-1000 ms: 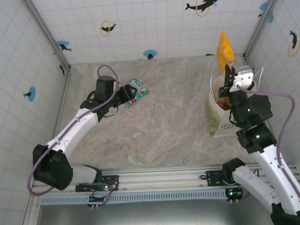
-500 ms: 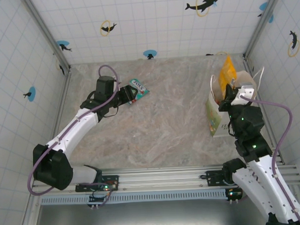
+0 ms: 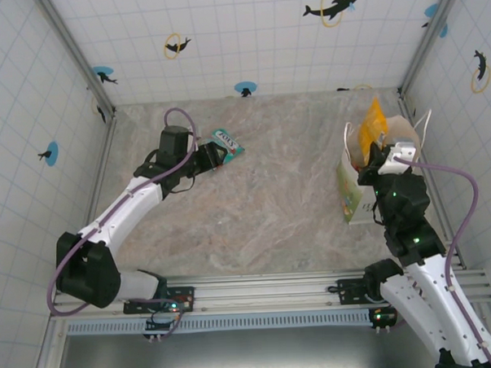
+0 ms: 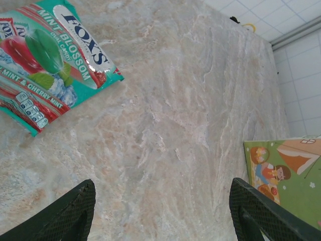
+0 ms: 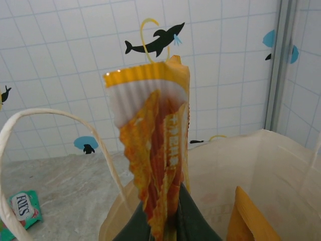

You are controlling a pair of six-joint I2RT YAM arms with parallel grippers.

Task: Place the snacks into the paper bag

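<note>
Orange packet [image 5: 155, 150]: held upright, long axis vertical, crimped top edge uppermost; its lower end is pinched.
Right gripper [image 5: 165, 223]: the fingers are closed almost fully on the packet's lower end (only the thin foil is left between them).
Paper bag [image 5: 281, 170]: stood open at the right side of the table [image 3: 279, 207], its mouth directly beneath the held packet; a loop handle is seen arching to the left of the packet.
Key relation: the packet is judged to be lined up over the bag's mouth, so a straight drop or a short descent is what the release seems to call for; the handle could be caught if the packet is let go off to the left.
Inside the bag: a second orange packet [image 5: 251, 216] is seen low against the right wall.
Teal packet [image 4: 50, 60]: laid flat on the table, well apart from the bag, long axis slanted; it lies ahead and to the left of the left arm's fingers, untouched.
Left gripper [image 4: 163, 216]: fingers spread wide, nothing is held; this arm is plainly the nearer one to the teal packet.
</note>
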